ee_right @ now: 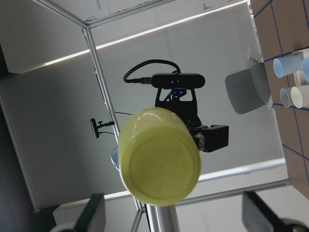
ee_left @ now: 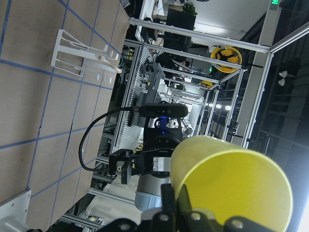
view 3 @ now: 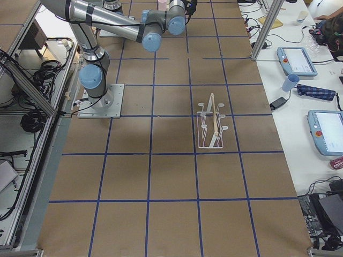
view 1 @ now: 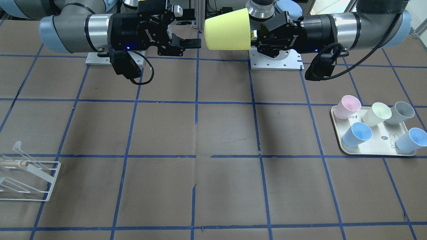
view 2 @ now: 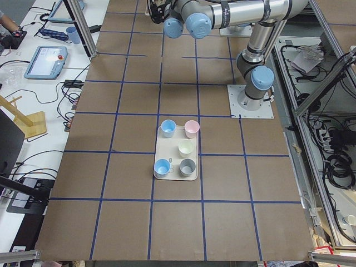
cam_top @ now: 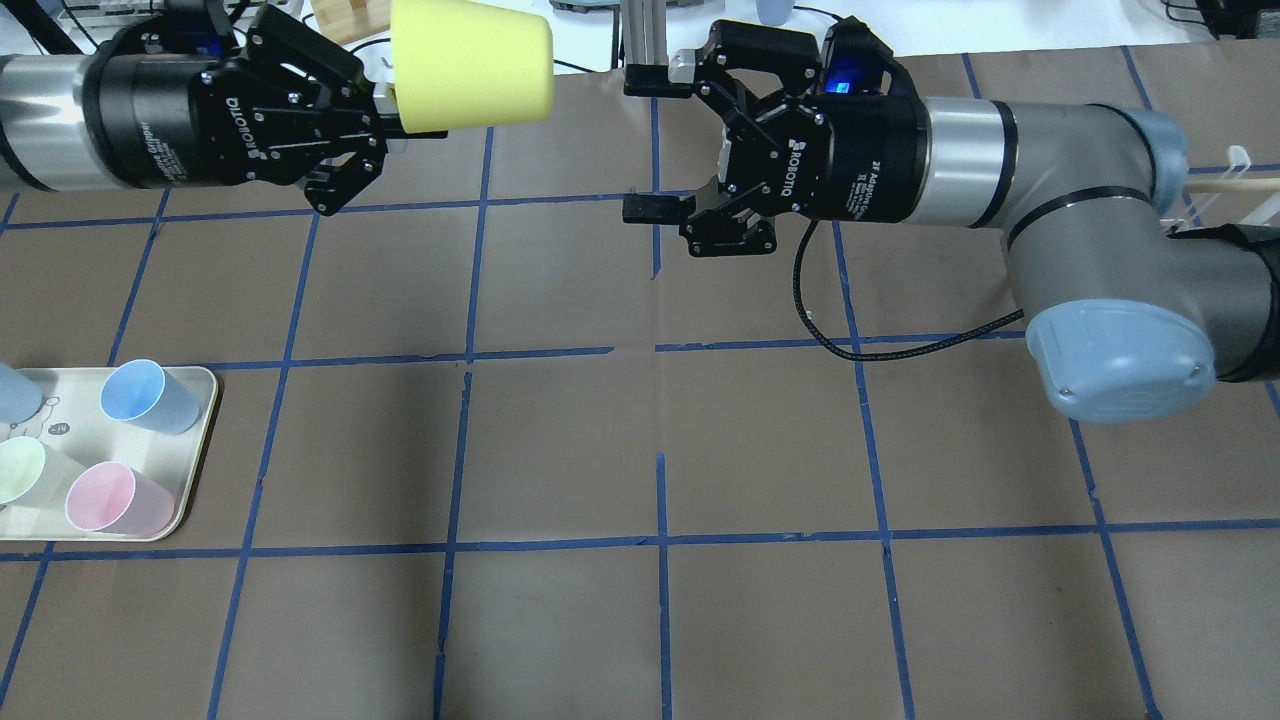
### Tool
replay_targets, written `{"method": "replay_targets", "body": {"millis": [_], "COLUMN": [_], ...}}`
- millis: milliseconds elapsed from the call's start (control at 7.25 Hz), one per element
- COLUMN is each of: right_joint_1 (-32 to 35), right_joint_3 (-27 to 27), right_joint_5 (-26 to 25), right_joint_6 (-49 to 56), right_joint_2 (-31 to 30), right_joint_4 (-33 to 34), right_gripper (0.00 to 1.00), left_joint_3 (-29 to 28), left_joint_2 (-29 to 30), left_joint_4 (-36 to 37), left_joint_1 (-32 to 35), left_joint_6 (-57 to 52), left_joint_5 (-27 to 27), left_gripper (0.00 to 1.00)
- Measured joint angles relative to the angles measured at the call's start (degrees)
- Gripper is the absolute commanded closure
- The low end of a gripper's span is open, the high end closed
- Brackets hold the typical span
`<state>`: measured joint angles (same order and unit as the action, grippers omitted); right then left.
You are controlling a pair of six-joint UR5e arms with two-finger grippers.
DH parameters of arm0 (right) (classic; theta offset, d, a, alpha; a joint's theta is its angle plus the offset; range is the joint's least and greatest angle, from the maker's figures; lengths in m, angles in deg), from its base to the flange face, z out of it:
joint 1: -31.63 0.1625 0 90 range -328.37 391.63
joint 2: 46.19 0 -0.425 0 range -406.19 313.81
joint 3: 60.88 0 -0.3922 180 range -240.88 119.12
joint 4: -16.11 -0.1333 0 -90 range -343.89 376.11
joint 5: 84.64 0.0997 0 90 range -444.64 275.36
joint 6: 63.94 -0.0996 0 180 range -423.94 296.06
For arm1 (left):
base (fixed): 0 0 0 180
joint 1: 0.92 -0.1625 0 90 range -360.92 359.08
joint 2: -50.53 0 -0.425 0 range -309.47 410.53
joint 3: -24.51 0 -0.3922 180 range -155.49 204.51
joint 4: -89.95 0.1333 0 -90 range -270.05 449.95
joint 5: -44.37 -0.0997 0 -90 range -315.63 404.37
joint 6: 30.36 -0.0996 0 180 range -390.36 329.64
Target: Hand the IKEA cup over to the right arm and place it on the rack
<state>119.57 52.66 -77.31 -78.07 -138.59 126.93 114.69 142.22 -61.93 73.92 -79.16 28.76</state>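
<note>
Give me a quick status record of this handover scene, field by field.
IKEA cup: held sideways in the air, base toward the right tool
Left tool: shut on the cup's rim
Right tool: open, facing the cup's base, not touching it
Rack: robot's right side, no cup on it
Tray: robot's left side, holds five other cups

The IKEA cup (view 1: pixel 227 29) is being shown as smooth yellow plastic, mostly matt, with only a faint sheen being caught on its base. The right arm (cam_top: pixel 1050 180) is being seen in satin grey and brushed silver metal with smooth light blue caps (cam_top: pixel 1120 365). The left gripper (cam_top: pixel 400 110) and right gripper (cam_top: pixel 645 145) are being rendered in matt black. The table (view 1: pixel 227 133) is being covered in dull brown paper, creased in spots, with blue tape (view 1: pixel 166 102) on top. The rack (view 1: pixel 40 174) is being shown as white coated wire plus a bare wooden dowel (view 1: pixel 13 164).
</note>
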Motion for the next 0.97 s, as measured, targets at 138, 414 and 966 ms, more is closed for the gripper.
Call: {"method": "replay_targets", "body": {"millis": [138, 414, 966], "right_joint_1": [0.05, 0.14, 2.46], "right_joint_3": [-0.22, -0.31, -0.82], "right_joint_5": [0.50, 0.73, 0.41], "right_joint_6": [-1.05, -1.55, -1.53], "right_joint_2": [0.08, 0.21, 2.09], "right_joint_4": [0.74, 1.23, 1.66], "right_gripper": [0.00, 0.00, 0.00], "left_joint_3": [0.67, 1.24, 1.38], "left_joint_2": [-0.14, -0.42, 0.46], "left_joint_4": [0.46, 0.87, 1.31], "left_joint_1": [0.38, 0.66, 0.82], "left_joint_6": [0.10, 0.15, 0.20], "left_joint_5": [0.01, 0.01, 0.03], "left_gripper": [1.00, 1.00, 1.00]}}
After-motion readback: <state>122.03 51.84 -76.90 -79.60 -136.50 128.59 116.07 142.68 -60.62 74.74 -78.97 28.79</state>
